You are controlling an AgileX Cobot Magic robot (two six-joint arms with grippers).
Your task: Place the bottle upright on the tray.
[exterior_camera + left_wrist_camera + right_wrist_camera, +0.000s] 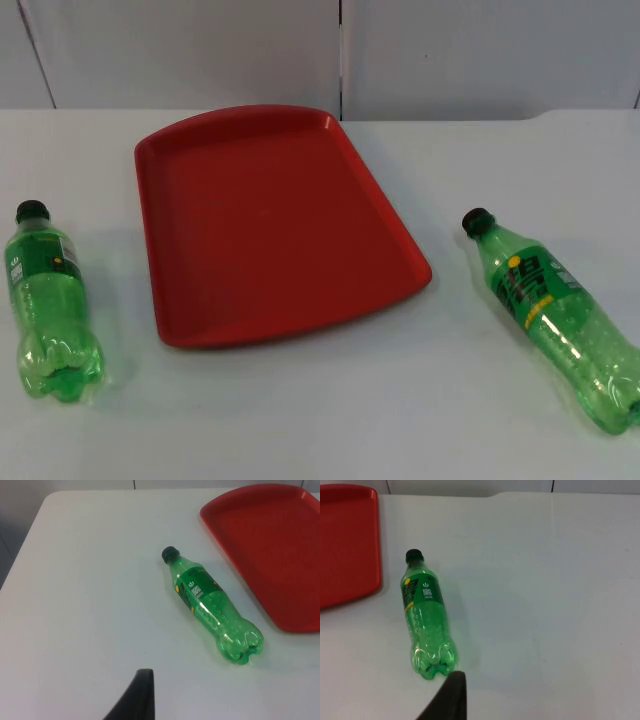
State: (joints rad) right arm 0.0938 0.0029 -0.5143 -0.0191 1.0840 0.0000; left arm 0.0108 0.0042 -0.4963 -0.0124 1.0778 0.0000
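Even, bright overhead light; soft shadows beside each bottle [55, 300]; top view slightly soft, possibly low resolution.

white table [300, 410], red tray [270, 225], two bottles [50, 300]

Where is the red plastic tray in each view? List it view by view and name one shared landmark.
Top view: the red plastic tray lies in the middle of the white table, between two lying green plastic bottles.
Left wrist view: the tray's corner sits beside the left green bottle.
Right wrist view: the tray's edge sits beside the right green bottle.
Shared landmark: the tray's rounded near corners, each facing a bottle's black cap.
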